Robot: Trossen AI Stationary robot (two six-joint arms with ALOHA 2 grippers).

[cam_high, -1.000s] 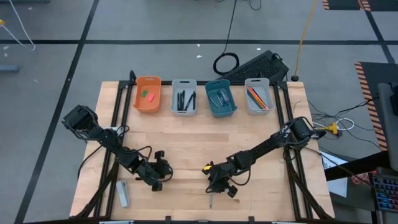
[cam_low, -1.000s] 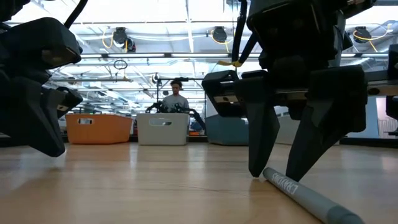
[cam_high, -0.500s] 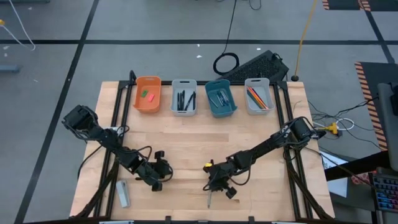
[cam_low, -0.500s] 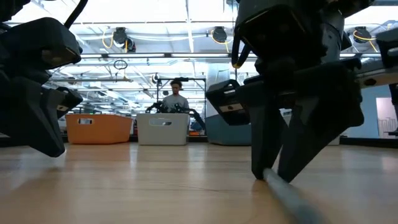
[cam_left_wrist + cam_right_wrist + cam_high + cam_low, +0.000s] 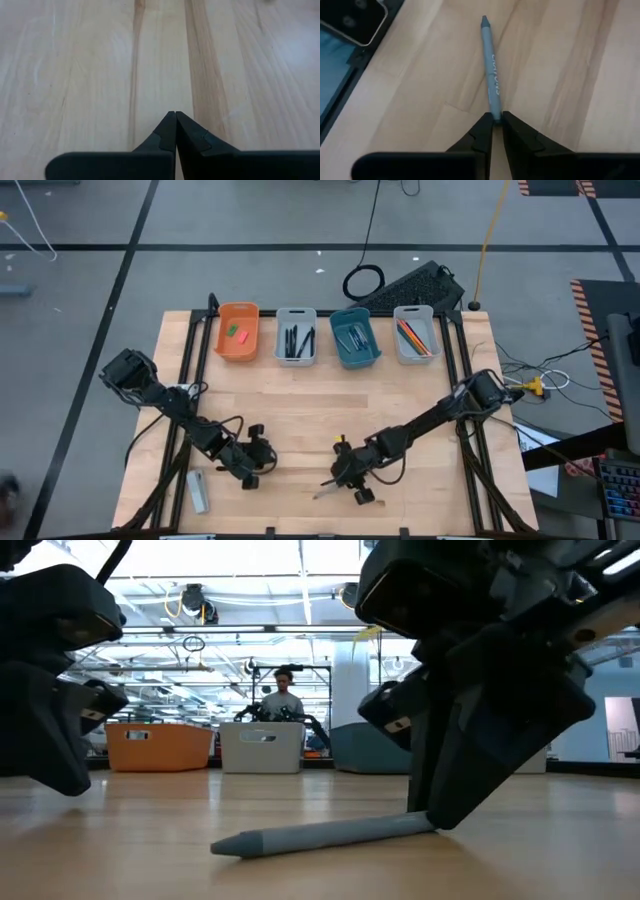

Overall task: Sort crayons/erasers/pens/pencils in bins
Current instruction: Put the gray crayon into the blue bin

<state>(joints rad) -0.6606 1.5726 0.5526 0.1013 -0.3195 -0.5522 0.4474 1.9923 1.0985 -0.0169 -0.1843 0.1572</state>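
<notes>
grey crayon lies flat on the wooden table, near the front edge, at about 6 o'clock from the table's middle. in the low view the crayon rests on the wood with its pointed tip away from the gripper. the right gripper has its two fingers pinched on the blunt end of the crayon, tips down at the table. in the high view the right gripper sits low over the front of the table, the crayon sticking out from it toward 8 o'clock.

left gripper is at about 9 o'clock from the right one, well apart, fingers pressed together on nothing, over bare wood. in the high view the left gripper hangs near the front left part of the table. a small grey flat thing lies just beside it at 8 o'clock, can't tell what it is.

four bins in a row along the back edge at 12 o'clock, far from the crayon: orange bin with green eraser and pink-red eraser, grey-white bin with dark sticks, teal bin with grey sticks, second grey-white bin with orange and red sticks. a person sits far behind the bins in the low view.
</notes>
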